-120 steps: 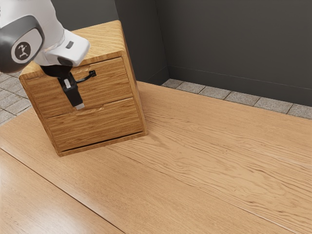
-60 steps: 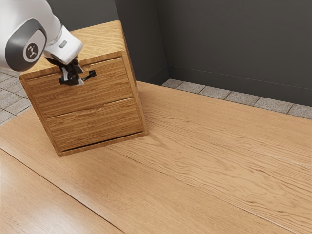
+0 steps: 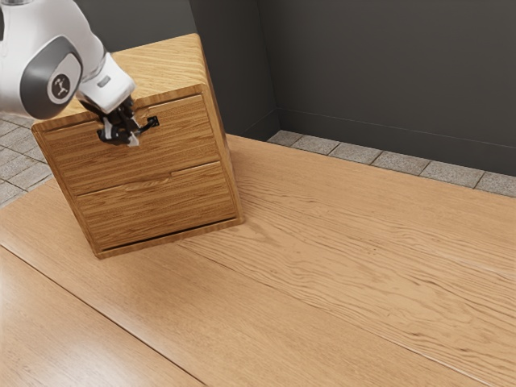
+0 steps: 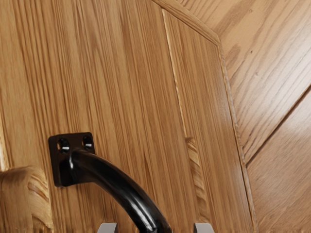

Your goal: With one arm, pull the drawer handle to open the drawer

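Exterior view: black two-finger gripper at curved black metal drawer handle, jaws straddling it, unclamped. Upper wooden drawer shut. Step: grasping. Next: clamp, pull outward.

Honey-brown wood-grain cabinet, glossy black handle, white and grey arm, dark grey wall, grey floor tiles

One wooden cabinet is standing on one desk; it is carrying two drawers, one upper drawer and one lower drawer; one black handle is sitting on the upper drawer; its one mounting plate is showing two screw holes; one arm is reaching in with one end effector; two fingertips are flanking the black handle.
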